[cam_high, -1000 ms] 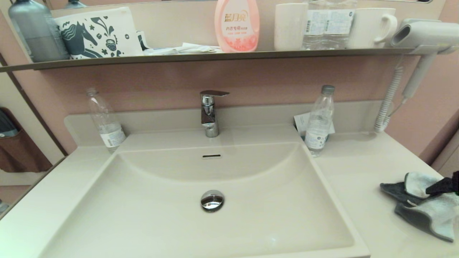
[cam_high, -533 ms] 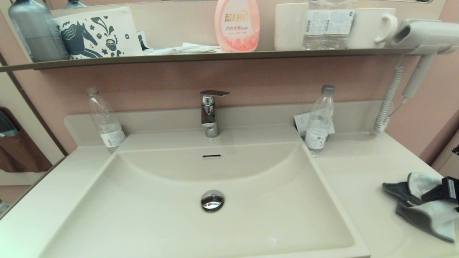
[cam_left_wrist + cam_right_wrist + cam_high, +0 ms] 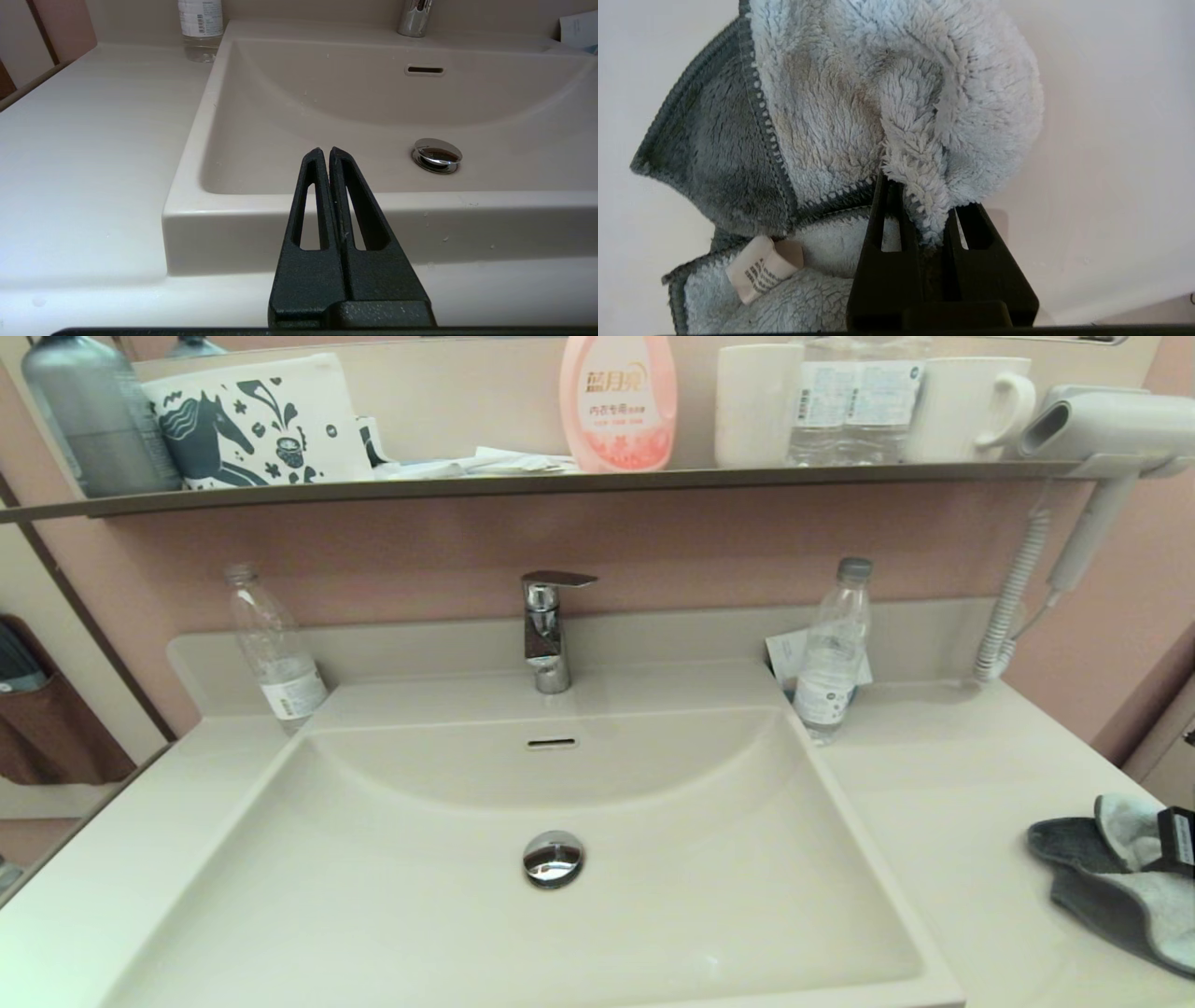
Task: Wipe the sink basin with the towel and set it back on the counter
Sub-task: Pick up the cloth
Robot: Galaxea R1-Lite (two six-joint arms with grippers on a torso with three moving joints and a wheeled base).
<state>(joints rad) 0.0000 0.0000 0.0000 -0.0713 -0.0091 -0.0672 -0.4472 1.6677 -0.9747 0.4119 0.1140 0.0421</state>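
The towel (image 3: 1102, 896) lies crumpled on the counter (image 3: 934, 784) at the far right, dark grey face and pale face both showing. My right gripper (image 3: 1178, 840) sits at that view's right edge on top of it. In the right wrist view the gripper (image 3: 924, 193) is shut on a pale fold of the towel (image 3: 840, 116), with the white tag (image 3: 759, 270) beside it. The sink basin (image 3: 373, 877) holds only its chrome drain plug (image 3: 553, 857). My left gripper (image 3: 325, 151) is shut and holds nothing, parked before the front rim of the sink basin (image 3: 327, 107).
A chrome faucet (image 3: 546, 630) stands behind the basin. One plastic bottle (image 3: 831, 649) is at the basin's back right corner, another bottle (image 3: 275, 649) at the back left. A wall shelf (image 3: 560, 481) carries several items, and a hair dryer (image 3: 1102, 425) hangs at the right.
My right gripper has moved right, towards the edge of the head view, and the towel has slid right along the counter with it. The left gripper is not in the head view.
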